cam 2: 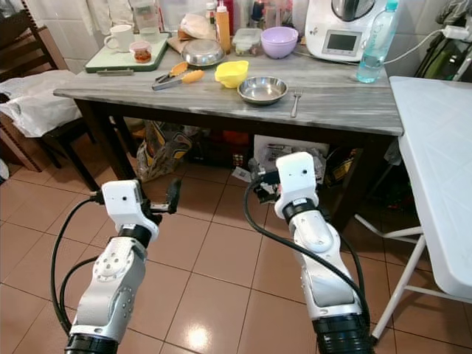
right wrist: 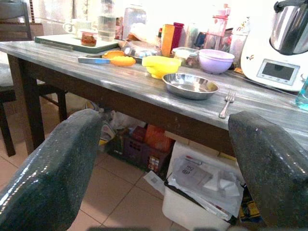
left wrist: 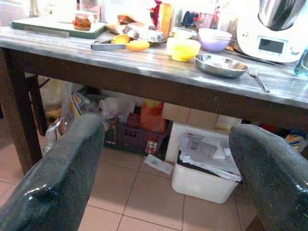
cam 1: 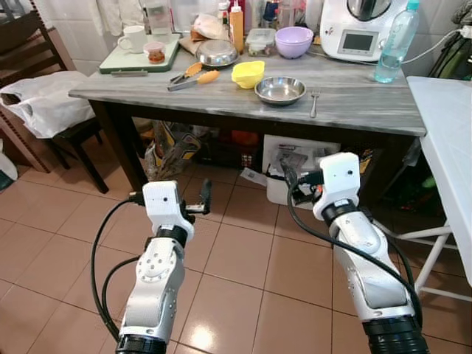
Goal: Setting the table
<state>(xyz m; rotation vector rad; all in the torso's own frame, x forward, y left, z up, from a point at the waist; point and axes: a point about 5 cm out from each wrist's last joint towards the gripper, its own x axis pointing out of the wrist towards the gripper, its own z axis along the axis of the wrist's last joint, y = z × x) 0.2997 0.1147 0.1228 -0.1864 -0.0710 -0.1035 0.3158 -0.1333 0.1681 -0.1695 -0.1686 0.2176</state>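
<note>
A grey wooden table [cam 1: 369, 107] stands ahead of me. On it a shallow steel bowl [cam 1: 280, 90] sits with a fork [cam 1: 314, 103] to its right and a yellow bowl [cam 1: 248, 74] just behind it. Farther back are a purple bowl [cam 1: 293, 41], a second steel bowl [cam 1: 217, 53] and orange-handled tongs [cam 1: 190, 77]. My left gripper [left wrist: 168, 192] and right gripper [right wrist: 163, 183] are a little above table height over the tiled floor, short of the table's front edge. Both are open with nothing between their fingers.
A green tray [cam 1: 140, 57] with a mug [cam 1: 134, 38] sits back left, a kitchen machine [cam 1: 361, 29] and water bottle [cam 1: 394, 44] back right. A white folding table [cam 1: 450, 147] is at my right, a chair with a white bag [cam 1: 44, 103] at my left. Boxes and a white bin [left wrist: 202, 173] sit under the table.
</note>
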